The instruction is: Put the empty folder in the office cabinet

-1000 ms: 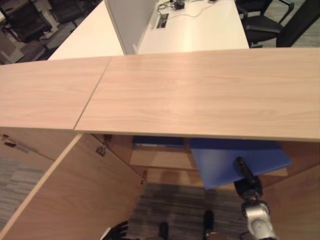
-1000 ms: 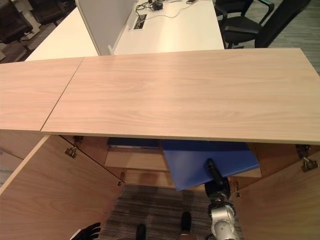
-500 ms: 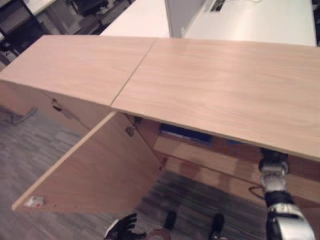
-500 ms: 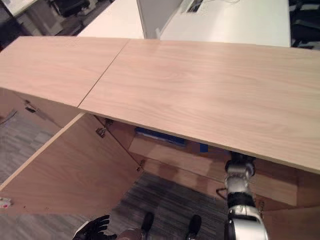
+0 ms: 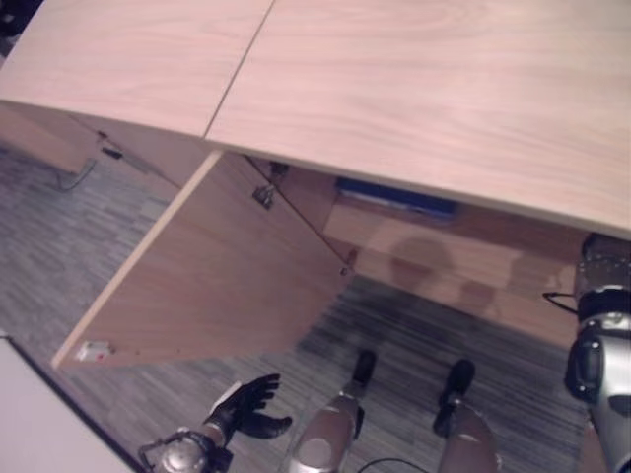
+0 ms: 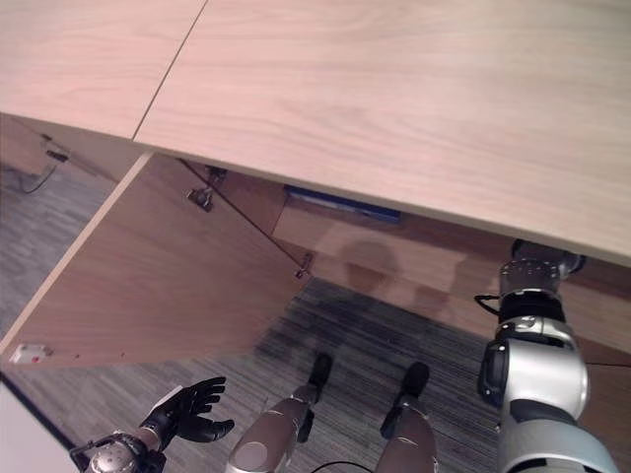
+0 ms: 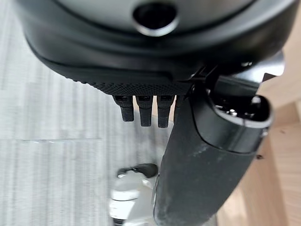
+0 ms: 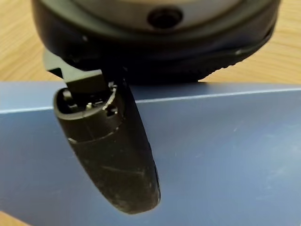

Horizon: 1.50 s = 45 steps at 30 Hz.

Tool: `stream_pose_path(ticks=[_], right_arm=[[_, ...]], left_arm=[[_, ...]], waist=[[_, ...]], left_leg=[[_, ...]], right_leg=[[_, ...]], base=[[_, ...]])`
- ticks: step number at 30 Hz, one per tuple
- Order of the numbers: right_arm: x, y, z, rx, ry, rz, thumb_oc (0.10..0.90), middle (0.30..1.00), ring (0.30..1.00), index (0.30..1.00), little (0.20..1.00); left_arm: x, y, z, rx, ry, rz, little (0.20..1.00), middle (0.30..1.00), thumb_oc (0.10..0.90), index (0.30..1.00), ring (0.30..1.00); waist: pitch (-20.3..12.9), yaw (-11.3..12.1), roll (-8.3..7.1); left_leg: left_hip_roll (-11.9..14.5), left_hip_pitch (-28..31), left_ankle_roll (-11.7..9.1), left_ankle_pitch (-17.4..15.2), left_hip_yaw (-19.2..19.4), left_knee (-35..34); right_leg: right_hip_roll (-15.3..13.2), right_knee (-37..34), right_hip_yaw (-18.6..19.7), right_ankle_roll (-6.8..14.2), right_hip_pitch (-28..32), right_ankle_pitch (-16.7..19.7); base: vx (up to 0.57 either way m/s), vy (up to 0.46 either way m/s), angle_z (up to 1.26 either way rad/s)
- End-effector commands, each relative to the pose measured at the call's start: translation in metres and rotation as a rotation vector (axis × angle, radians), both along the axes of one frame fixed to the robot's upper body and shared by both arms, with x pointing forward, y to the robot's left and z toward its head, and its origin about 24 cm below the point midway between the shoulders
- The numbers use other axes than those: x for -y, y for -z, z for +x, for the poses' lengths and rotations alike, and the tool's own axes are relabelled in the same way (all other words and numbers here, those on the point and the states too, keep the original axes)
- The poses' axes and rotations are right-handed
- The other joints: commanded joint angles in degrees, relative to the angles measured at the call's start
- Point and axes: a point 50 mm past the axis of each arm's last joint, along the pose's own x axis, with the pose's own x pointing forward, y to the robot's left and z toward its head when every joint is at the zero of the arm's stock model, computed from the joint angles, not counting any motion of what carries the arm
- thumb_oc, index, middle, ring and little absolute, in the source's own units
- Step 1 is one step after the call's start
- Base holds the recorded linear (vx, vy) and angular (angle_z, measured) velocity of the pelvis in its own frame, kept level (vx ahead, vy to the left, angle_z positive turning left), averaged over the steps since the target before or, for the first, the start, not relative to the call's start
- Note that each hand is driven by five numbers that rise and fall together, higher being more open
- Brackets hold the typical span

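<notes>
Folder lies flat, seemingly lengthwise along the cabinet shelf, right hand thumb pressed on it.

The camera has swung down and to the left. A second ago much of the blue folder stuck out from under the cabinet top ahead of the right hand; now it lies inside under that hand's thumb. The left hand shows more fully, fingers spread.
</notes>
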Motion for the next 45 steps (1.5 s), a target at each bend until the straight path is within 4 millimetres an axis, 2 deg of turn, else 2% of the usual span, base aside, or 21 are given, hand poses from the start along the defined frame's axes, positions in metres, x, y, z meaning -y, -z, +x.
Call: stream_pose_path(ticks=[1, 7, 12, 13, 14, 15, 16, 18, 19, 21, 28, 36, 37, 38, 42, 45], right_arm=[[0.027, -0.059, -0.017, 0.121, 0.112, 0.038, 0.4, 0.3, 0.3, 0.3, 0.3], [0.035, -0.048, -0.022, 0.07, 0.146, 0.09, 0.4, 0.3, 0.3, 0.3, 0.3], [0.05, -0.044, -0.035, 0.059, 0.201, 0.142, 0.4, 0.3, 0.3, 0.3, 0.3], [0.052, -0.044, -0.036, 0.054, 0.209, 0.15, 0.4, 0.3, 0.3, 0.3, 0.3], [0.042, -0.045, -0.028, 0.056, 0.2, 0.169, 0.4, 0.3, 0.3, 0.3, 0.3], [0.041, -0.048, -0.027, 0.06, 0.203, 0.168, 0.4, 0.3, 0.3, 0.3, 0.3], [0.043, -0.052, -0.028, 0.075, 0.194, 0.17, 0.4, 0.3, 0.3, 0.3, 0.3], [0.047, -0.051, -0.032, 0.064, 0.206, 0.168, 0.4, 0.3, 0.3, 0.3, 0.3], [0.054, -0.052, -0.038, 0.033, 0.23, 0.144, 0.4, 0.3, 0.3, 0.3, 0.3], [0.06, -0.055, -0.043, 0.006, 0.245, 0.116, 0.4, 0.3, 0.3, 0.3, 0.3], [0.062, -0.064, -0.046, -0.001, 0.259, 0.091, 0.4, 0.3, 0.3, 0.3, 0.3], [0.065, -0.081, -0.05, 0.024, 0.273, 0.068, 0.403, 0.305, 0.305, 0.305, 0.305], [0.066, -0.084, -0.051, 0.024, 0.274, 0.064, 0.579, 0.568, 0.568, 0.568, 0.568], [0.066, -0.085, -0.051, 0.02, 0.276, 0.059, 0.8, 0.9, 0.9, 0.9, 0.9], [0.069, -0.089, -0.054, -0.037, 0.291, 0.058, 0.8, 0.9, 0.9, 0.9, 0.9], [0.076, -0.073, -0.058, -0.277, 0.309, 0.119, 0.8, 0.9, 0.9, 0.9, 0.9]], left_arm=[[-0.011, -0.002, -0.007, -0.004, 0.022, 0.062, 0.9, 0.9, 0.8, 0.9, 0.9], [-0.005, -0.005, 0.001, 0.021, 0.035, 0.047, 0.9, 0.9, 0.8, 0.9, 0.9], [-0.006, -0.009, 0.005, 0.042, 0.034, 0.047, 0.9, 0.9, 0.8, 0.9, 0.9], [-0.007, -0.01, 0.006, 0.046, 0.03, 0.049, 0.9, 0.9, 0.8, 0.9, 0.9], [0.003, -0.012, 0.014, 0.058, 0.074, 0.044, 0.9, 0.9, 0.8, 0.9, 0.9], [0.004, -0.012, 0.015, 0.06, 0.072, 0.043, 0.9, 0.9, 0.8, 0.9, 0.9], [0.0, -0.003, 0.007, 0.018, 0.038, 0.05, 0.9, 0.9, 0.8, 0.9, 0.9], [-0.002, 0.0, 0.002, 0.005, 0.029, 0.056, 0.9, 0.9, 0.8, 0.9, 0.9], [-0.007, 0.006, -0.01, -0.031, 0.026, 0.082, 0.9, 0.9, 0.8, 0.9, 0.9], [-0.011, 0.008, -0.015, -0.051, 0.025, 0.098, 0.9, 0.9, 0.8, 0.9, 0.9], [-0.01, 0.01, -0.02, -0.064, 0.023, 0.094, 0.9, 0.9, 0.8, 0.9, 0.9], [-0.013, 0.01, -0.019, -0.063, -0.01, 0.09, 0.9, 0.9, 0.8, 0.9, 0.9], [-0.013, 0.011, -0.02, -0.064, -0.01, 0.092, 0.9, 0.9, 0.8, 0.9, 0.9], [-0.012, 0.011, -0.021, -0.068, -0.011, 0.093, 0.9, 0.9, 0.8, 0.9, 0.9], [-0.011, 0.012, -0.022, -0.067, -0.006, 0.098, 0.9, 0.9, 0.8, 0.9, 0.9], [-0.006, 0.007, -0.007, -0.027, 0.006, 0.119, 0.9, 0.9, 0.8, 0.9, 0.9]], waist=[[-3.2, 1.9, -1.26], [-2.3, 1.5, -0.28], [-2.0, 1.1, 0.32], [-2.2, 0.8, 0.36], [-1.9, 0.6, 0.27], [-1.8, 0.6, 0.33], [-1.5, 0.7, 0.56], [-1.5, 0.9, 0.74], [-1.4, 1.4, 1.19], [-1.1, 1.5, 1.43], [-0.4, 1.7, 2.45], [-0.5, 1.8, 2.72], [-0.5, 1.7, 2.78], [-0.5, 1.7, 2.69], [-0.5, 1.3, 2.39], [-0.3, 0.0, 1.11]], left_leg=[[2.9, -0.3, -2.5, -7.7, 0.5, 7.0], [2.2, -2.7, -2.7, -9.0, 0.5, 9.6], [1.4, -5.3, -2.7, -10.3, 0.6, 12.2], [1.5, -5.4, -2.7, -11.4, 0.7, 12.9], [1.3, -6.5, -2.7, -11.1, 0.8, 13.7], [1.2, -6.8, -2.7, -11.1, 0.9, 13.9], [1.0, -7.4, -2.6, -11.6, 1.0, 14.5], [0.9, -7.7, -2.6, -11.7, 1.0, 14.8], [0.8, -8.1, -2.7, -12.1, 0.7, 15.4], [0.7, -8.5, -2.8, -12.3, 0.8, 16.0], [0.1, -8.9, -2.7, -12.7, 0.8, 16.4], [-0.1, -7.5, -2.6, -12.5, 0.9, 14.7], [-0.1, -7.3, -2.7, -12.4, 0.9, 14.5], [-0.1, -7.2, -2.7, -12.4, 0.9, 14.4], [0.1, -6.6, -2.8, -12.3, 0.9, 13.8], [0.5, -5.6, -3.0, -12.1, 1.1, 12.6]], right_leg=[[-4.1, 10.3, 3.1, 6.0, 3.3, -12.2], [-4.9, 14.6, 4.0, 5.7, -0.1, -14.4], [-5.6, 18.8, 5.0, 5.4, -3.5, -16.2], [-5.6, 19.9, 5.7, 5.5, -3.9, -17.7], [-5.8, 20.6, 5.7, 5.3, -5.0, -17.2], [-5.9, 20.7, 5.8, 5.2, -5.3, -17.1], [-6.1, 21.4, 6.1, 5.2, -6.3, -17.4], [-6.2, 21.7, 6.3, 5.2, -6.6, -17.6], [-6.5, 22.4, 6.4, 5.3, -7.2, -18.2], [-6.7, 23.2, 6.6, 5.2, -7.5, -18.4], [-7.1, 25.2, 7.4, 5.3, -9.0, -19.1], [-7.3, 24.6, 7.3, 5.5, -8.2, -18.8], [-7.3, 24.5, 7.3, 5.5, -8.1, -18.8], [-7.4, 24.4, 7.3, 5.5, -8.0, -18.7], [-7.5, 24.2, 7.3, 5.5, -7.5, -18.6], [-7.0, 23.7, 7.3, 5.1, -7.1, -18.4]], base=[[0.01, -0.012, 0.14], [0.0, -0.019, 0.16], [0.02, -0.016, 0.09], [0.0, -0.023, 0.31], [0.0, -0.014, 0.12], [-0.09, -0.009, -0.09], [-0.03, -0.028, -0.06], [-0.02, -0.03, -0.12], [-0.01, -0.029, -0.11], [-0.01, -0.038, 0.04], [0.0, -0.009, 0.02], [0.0, 0.0, 0.0], [0.0, 0.0, 0.0], [0.0, 0.0, 0.0], [0.0, 0.0, 0.0], [0.0, 0.0, 0.0]])
